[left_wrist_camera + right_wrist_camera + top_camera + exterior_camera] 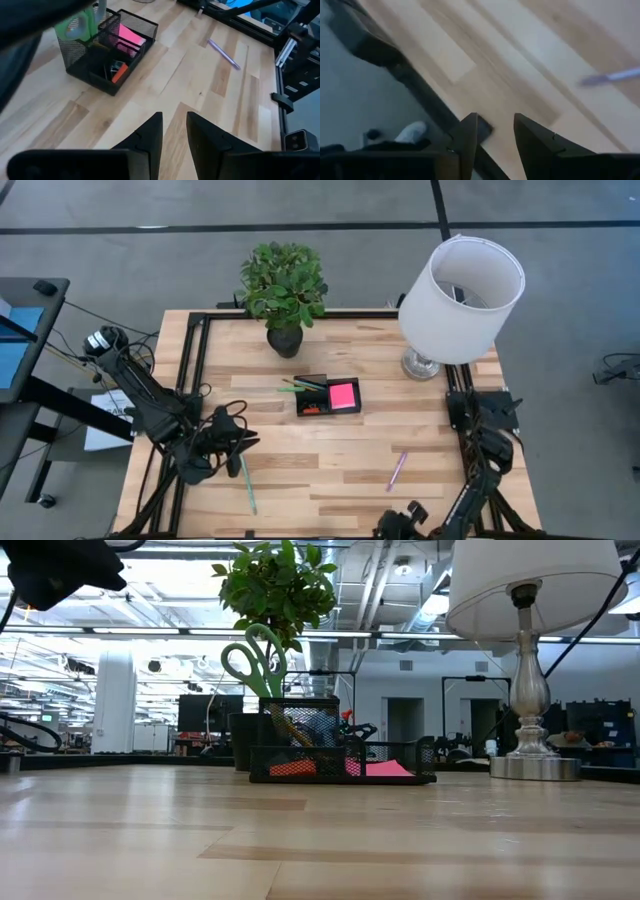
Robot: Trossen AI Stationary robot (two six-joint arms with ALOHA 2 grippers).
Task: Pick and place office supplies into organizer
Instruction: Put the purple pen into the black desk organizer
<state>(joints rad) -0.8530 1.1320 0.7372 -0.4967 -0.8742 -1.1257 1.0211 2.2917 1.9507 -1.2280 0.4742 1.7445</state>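
Observation:
The black mesh organizer stands at mid-table, with a pink sticky-note pad in one compartment and green-handled scissors upright in another, beside thin pens. A teal pen lies flat at the near left and a purple pen at the near right. My left gripper hovers open above the table's left part, beside the teal pen and pointing toward the organizer. My right gripper is open over the table's near edge, with the purple pen some way off.
A potted plant stands behind the organizer at the far edge, and a white-shaded lamp at the far right. Black frame rails run along the table's edges. Bare wood lies between the organizer and the near edge.

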